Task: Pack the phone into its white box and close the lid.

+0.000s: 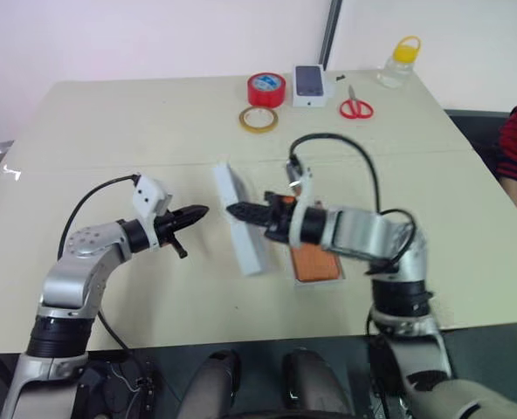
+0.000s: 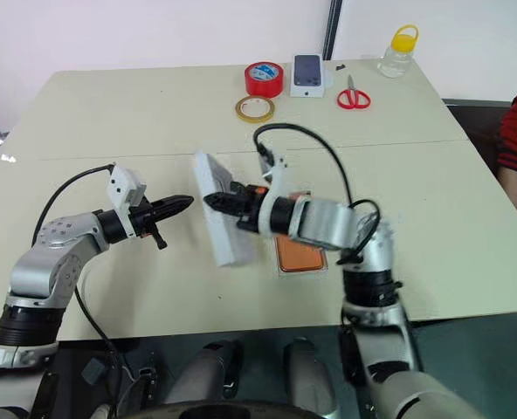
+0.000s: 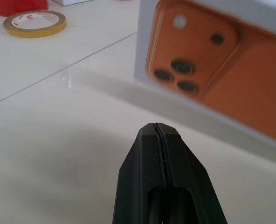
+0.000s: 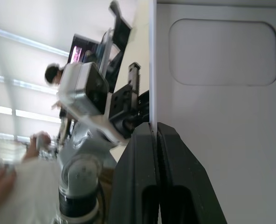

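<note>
Item 1, left fingers (image 1: 195, 213): pressed together, empty, hovering just beside the lid's orange face.

Item 2, right fingers (image 1: 237, 209): together, clamped on the lid's upper edge from its other side.

Item 3, the lid (image 1: 245, 240): held up on its side in the air, clear of the surface (image 1: 110, 140). Its orange phone panel faces my left fingers. Its plain white back, with a rounded recess, faces my right.

Item 4, the phone (image 1: 318, 262): orange, lying flat in the white box (image 1: 318, 281), just beside the lid, under my right forearm.

Item 5, sundries well beyond the lid: yellow tape ring (image 1: 258, 119), red tape roll (image 1: 265, 89), small picture box (image 1: 309, 85), scissors (image 1: 356, 108).
</note>
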`<state>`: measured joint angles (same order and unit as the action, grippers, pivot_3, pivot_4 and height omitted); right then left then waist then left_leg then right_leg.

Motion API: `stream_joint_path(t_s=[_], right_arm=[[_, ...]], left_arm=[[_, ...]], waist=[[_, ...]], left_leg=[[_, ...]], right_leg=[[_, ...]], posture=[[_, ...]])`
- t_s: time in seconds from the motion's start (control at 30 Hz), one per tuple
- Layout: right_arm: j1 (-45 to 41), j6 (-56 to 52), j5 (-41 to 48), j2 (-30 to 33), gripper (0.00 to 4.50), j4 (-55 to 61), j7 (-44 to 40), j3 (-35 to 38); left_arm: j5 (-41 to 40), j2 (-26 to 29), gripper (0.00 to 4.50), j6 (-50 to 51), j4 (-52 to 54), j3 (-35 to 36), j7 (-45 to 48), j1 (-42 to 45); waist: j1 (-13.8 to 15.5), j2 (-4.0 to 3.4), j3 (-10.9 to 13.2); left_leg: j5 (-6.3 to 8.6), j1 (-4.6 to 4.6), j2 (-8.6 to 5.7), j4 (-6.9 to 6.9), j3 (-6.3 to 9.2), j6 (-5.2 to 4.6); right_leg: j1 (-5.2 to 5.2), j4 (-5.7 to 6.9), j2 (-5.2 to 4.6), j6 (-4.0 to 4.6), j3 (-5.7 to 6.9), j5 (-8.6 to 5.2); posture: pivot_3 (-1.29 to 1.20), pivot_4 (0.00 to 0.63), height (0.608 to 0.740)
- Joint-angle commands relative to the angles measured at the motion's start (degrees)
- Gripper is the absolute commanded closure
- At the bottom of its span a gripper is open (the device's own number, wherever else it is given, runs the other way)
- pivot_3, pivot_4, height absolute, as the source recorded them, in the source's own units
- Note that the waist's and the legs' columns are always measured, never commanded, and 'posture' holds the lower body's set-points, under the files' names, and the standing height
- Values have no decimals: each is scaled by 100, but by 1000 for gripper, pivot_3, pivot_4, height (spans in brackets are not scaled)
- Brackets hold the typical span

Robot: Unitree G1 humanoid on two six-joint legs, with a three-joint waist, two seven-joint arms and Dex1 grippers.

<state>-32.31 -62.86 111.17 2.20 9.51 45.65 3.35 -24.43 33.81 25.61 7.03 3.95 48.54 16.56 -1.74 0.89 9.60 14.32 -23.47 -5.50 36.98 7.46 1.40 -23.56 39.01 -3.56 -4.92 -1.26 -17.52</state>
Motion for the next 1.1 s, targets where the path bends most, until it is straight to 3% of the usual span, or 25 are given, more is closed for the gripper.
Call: stream_joint_path(t_s=[0.03, 0.13, 0.17, 0.23, 0.33, 0.4, 0.5, 0.57, 0.73, 0.83, 1.0, 1.1], right_arm=[[331, 385, 183, -302, 4460, 356, 957, 180], [533, 419, 183, -169, 4460, 287, 1384, 427], [533, 405, 183, -142, 4204, 292, 1401, 518], [485, 383, 183, -135, 3541, 320, 1427, 621], [308, 215, 183, 223, 1913, 246, 1284, 688], [80, -32, 183, 894, 935, 101, 992, 684], [-291, -596, 183, 2472, 935, -157, 333, 495], [-468, -1027, -418, 3367, 935, -153, -300, 272], [-620, -1161, -1903, 4320, 935, -10, -1759, -2], [-691, -1124, -3170, 4929, 1840, 476, -2924, -464], [-601, -686, -4906, 5636, 4409, 1366, -4561, -1388], [-546, -384, -5839, 5877, 4469, 1846, -5319, -1993]], left_arm=[[-53, 24, 4500, 2, 443, -97, 60, -72], [-45, -36, 4500, 78, 620, -332, 94, -90], [-53, -85, 4500, 110, 676, -442, 106, -68], [-31, -176, 4500, 145, 719, -664, 140, 2], [135, -308, 4500, 157, 673, -1049, 184, 167], [269, -415, 4500, 180, 576, -1335, 182, 346], [570, -689, 4500, 200, 308, -1806, 96, 707], [714, -826, 4500, 107, 165, -1989, 122, 880], [832, -1211, 4500, 10, -141, -2161, 150, 1171], [844, -1298, 4500, 17, -214, -2006, 19, 1200], [620, -1106, 4500, 240, -120, -1486, -74, 1120], [616, -760, 4500, 335, 11, -1270, 38, 982]], waist=[[-10, 0, -2], [-22, -3, -2], [-41, -11, -4], [-59, -15, -7], [-83, -17, -7], [-85, -18, -6], [-34, -30, 1], [-26, -29, 1], [-93, -29, 0], [-68, -31, 0], [-61, -30, 1], [-59, -30, 1]], left_leg=[[0, 1, -1, -1, 1, 0], [0, 1, -2, -1, 1, -1], [0, 2, -2, -1, 1, -1], [2, 9, -2, -3, 0, -4], [4, 10, -2, -7, 0, -7], [4, 10, -1, -6, -2, -8], [5, 8, -5, 1, -5, -12], [10, 5, -8, 5, -9, -21], [15, 6, 2, 2, -17, -29], [15, 9, 5, 4, -23, -30], [15, 4, 3, 7, -20, -29], [15, 5, 3, 6, -19, -29]], right_leg=[[0, 0, 0, 0, 0, 0], [1, 0, 0, 0, 0, 0], [0, 1, 0, 0, 0, 0], [6, 2, 1, 1, -1, 0], [5, 3, 3, 1, -1, 0], [4, 5, 4, 1, -3, 0], [10, 3, 2, 0, -1, -1], [14, -3, -1, -5, -1, -4], [13, -5, 4, -6, -3, -5], [12, 3, 5, -6, -9, -5], [9, -2, 4, -7, -7, -5], [8, -2, 4, -7, -7, -5]], posture=[[0, 150, 740], [0, 150, 740], [0, 150, 740], [0, 150, 740], [0, 150, 740], [0, 150, 740], [0, 150, 740], [0, 150, 740], [0, 150, 740], [0, 150, 740], [0, 150, 740], [0, 150, 740]])
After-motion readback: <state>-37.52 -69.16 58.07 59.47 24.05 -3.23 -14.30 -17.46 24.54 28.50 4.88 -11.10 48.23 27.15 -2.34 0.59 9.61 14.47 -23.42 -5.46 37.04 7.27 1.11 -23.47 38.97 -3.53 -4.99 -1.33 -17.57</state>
